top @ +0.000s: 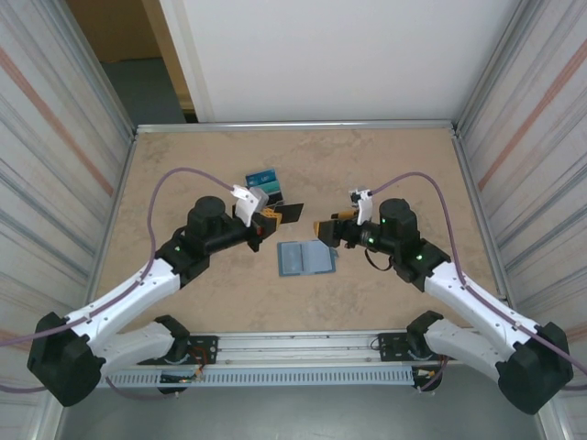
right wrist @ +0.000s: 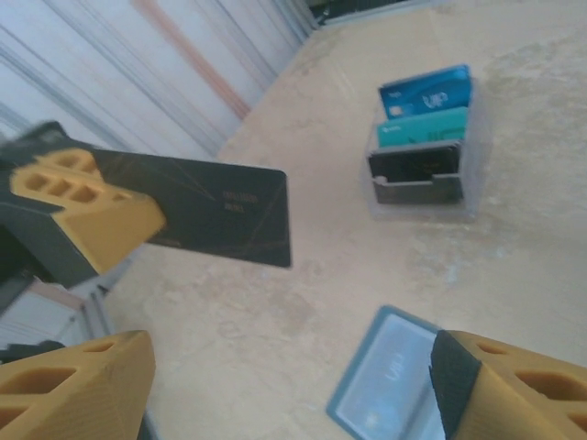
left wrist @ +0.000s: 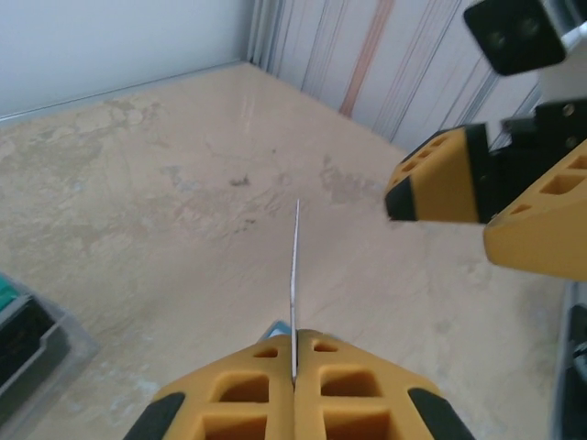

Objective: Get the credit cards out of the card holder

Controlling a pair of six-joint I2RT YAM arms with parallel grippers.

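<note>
My left gripper (top: 273, 218) is shut on a dark credit card (top: 290, 214) and holds it above the table. In the left wrist view this card (left wrist: 294, 266) stands edge-on out of the shut left gripper (left wrist: 294, 346). The right wrist view shows its dark face (right wrist: 215, 215) pinched by the left fingers (right wrist: 87, 215). My right gripper (top: 323, 229) faces it a short way off, open and with nothing in it (right wrist: 293, 394). The teal-blue card holder (top: 305, 258) lies open on the table below the grippers, pale panel (right wrist: 390, 380) up.
A clear stand (top: 264, 186) behind the left gripper holds a blue card (right wrist: 426, 92), a teal one and a dark one (right wrist: 415, 163). Its corner (left wrist: 32, 339) shows in the left wrist view. Corrugated walls close both sides. The right fingers (left wrist: 440, 179) hang near the held card.
</note>
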